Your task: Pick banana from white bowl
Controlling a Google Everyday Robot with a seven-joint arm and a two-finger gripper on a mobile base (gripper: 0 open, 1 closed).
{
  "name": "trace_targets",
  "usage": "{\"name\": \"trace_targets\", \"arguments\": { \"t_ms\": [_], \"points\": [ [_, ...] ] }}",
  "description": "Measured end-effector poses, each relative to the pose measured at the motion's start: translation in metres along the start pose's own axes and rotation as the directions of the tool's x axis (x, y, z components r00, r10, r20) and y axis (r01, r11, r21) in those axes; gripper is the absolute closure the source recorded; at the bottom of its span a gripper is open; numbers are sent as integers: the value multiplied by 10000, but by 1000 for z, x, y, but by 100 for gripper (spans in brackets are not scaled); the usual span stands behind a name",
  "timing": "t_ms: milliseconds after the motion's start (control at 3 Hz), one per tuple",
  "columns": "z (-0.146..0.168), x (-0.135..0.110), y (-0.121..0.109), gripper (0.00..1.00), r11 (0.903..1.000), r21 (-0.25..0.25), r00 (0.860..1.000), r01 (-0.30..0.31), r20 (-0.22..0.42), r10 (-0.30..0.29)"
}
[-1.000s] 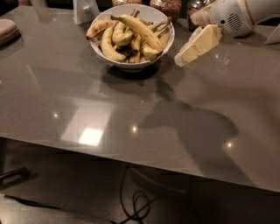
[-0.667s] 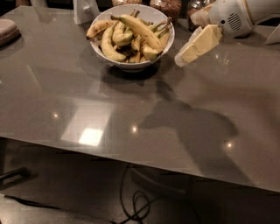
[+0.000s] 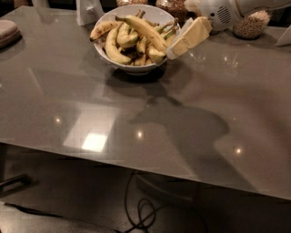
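Note:
The white bowl (image 3: 136,68) stands at the back of the grey table (image 3: 150,118) and holds several bananas. The longest banana (image 3: 144,30) lies on top of the pile, slanting from upper left down to the right, with its dark stem at the upper left. My gripper (image 3: 176,48), cream-coloured on a white wrist (image 3: 220,12), comes in from the upper right. Its tip is at the bowl's right rim, right next to the lower end of the long banana. I see nothing held in it.
Glass jars of grains (image 3: 251,25) stand behind the bowl to the right. A white object (image 3: 88,11) stands behind the bowl's left side. A grey pad (image 3: 7,32) lies at the table's left edge. Cables (image 3: 145,211) lie on the floor under the table.
My gripper has moved left, from beside the bowl up to its right rim. The bowl and the bananas have not moved.

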State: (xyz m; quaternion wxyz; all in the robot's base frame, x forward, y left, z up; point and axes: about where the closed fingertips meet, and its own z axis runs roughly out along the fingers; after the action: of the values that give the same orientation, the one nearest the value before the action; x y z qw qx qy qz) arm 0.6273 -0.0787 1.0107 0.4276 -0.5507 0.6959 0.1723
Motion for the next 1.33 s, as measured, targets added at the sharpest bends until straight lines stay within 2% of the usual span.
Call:
{"name": "trace_targets", "arguments": {
  "t_ms": [333, 667, 1000, 1333],
  "points": [
    [12, -13, -8, 0, 9995, 96, 9993, 301, 233, -303],
    [41, -31, -27, 18, 9985, 12, 9968, 540, 583, -540],
    [65, -46, -45, 41, 9975, -25, 9932, 712, 921, -706],
    [84, -54, -58, 43, 9969, -1, 9917, 786, 1022, -782]
  ]
}}
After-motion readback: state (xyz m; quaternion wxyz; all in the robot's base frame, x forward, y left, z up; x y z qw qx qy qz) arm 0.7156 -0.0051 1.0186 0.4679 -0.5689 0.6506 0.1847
